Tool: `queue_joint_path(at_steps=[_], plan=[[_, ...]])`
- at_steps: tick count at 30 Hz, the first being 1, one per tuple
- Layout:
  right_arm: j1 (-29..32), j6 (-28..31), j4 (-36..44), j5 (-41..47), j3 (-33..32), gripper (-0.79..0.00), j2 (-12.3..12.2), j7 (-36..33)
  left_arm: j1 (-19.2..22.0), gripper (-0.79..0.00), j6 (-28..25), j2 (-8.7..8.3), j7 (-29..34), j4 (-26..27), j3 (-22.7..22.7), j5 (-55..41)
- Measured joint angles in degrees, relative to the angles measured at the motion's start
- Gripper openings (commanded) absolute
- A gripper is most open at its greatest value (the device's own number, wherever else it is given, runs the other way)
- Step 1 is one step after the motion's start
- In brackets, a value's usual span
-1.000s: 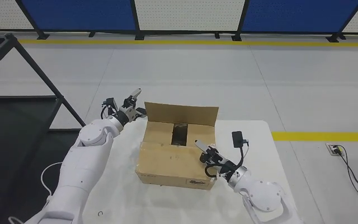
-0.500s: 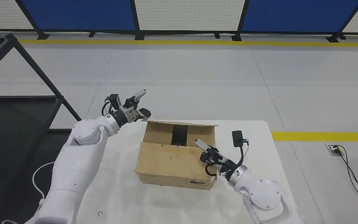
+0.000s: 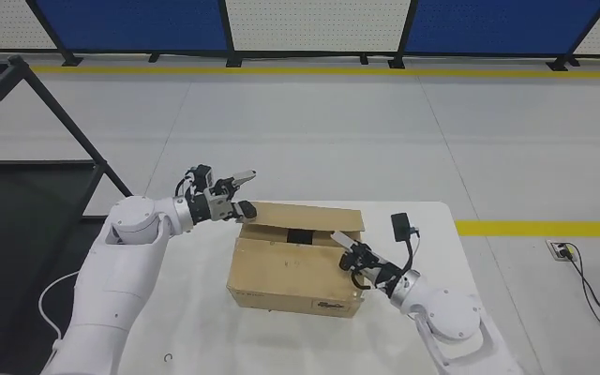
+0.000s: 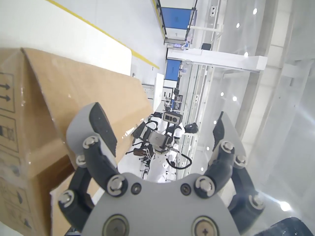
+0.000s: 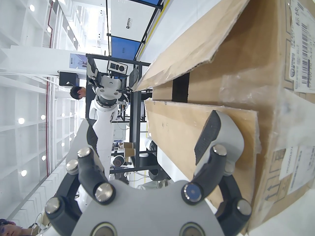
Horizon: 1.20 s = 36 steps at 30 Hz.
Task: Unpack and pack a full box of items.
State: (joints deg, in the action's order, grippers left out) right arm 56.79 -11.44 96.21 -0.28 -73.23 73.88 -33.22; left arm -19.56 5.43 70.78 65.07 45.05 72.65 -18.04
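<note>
A brown cardboard box (image 3: 281, 292) with the left gripper (image 3: 247, 192) spread wide at its far-left corner, the right gripper (image 3: 343, 251) likewise spread on its near flap (image 3: 281, 262).

Box (image 3: 291, 277) on table (image 3: 202, 300); left claw (image 3: 247, 192) at far-left corner; right claw (image 3: 348, 253) seemingly atop it.

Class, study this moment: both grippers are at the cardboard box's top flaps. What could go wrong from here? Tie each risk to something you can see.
1. The far flap slants over the box, resting only against one finger of the open left gripper; it may slip off and spring up.
2. The open right gripper has one finger on the near flap; the far flap, coming down, might pinch it.
</note>
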Motion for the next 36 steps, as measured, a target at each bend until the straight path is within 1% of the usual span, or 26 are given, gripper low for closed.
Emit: queue_joint_path(at_steps=[4,8,12,27,30,36], plan=[[-0.25,-0.45,0.09,-0.56,-0.33,0.0,-0.23,-1.15,0.4,0.0,2.35,-0.74,3.83,0.76,-0.24,1.85],[-0.44,-0.89,-0.1,-0.45,-0.44,0.0,-0.38,-2.04,0.52,0.0,3.37,-1.2,4.66,1.26,-0.95,4.14],[-0.89,-2.03,-0.78,-1.06,-0.25,0.0,-0.5,-3.04,0.63,0.0,4.09,-1.41,3.76,1.42,-1.48,5.42],[-0.78,-1.88,-0.71,-0.97,-0.24,0.0,-0.49,-2.9,0.52,0.0,4.05,-1.4,3.58,1.53,-1.46,5.33],[-0.01,-0.91,-0.29,0.23,-0.34,0.0,-0.45,-1.89,-1.08,0.0,4.58,-1.56,3.03,3.67,-1.38,4.64],[-0.88,-0.64,-0.73,3.74,-0.94,0.0,-0.5,-3.59,-2.56,0.0,7.9,-2.59,5.71,6.55,-0.92,5.66]])
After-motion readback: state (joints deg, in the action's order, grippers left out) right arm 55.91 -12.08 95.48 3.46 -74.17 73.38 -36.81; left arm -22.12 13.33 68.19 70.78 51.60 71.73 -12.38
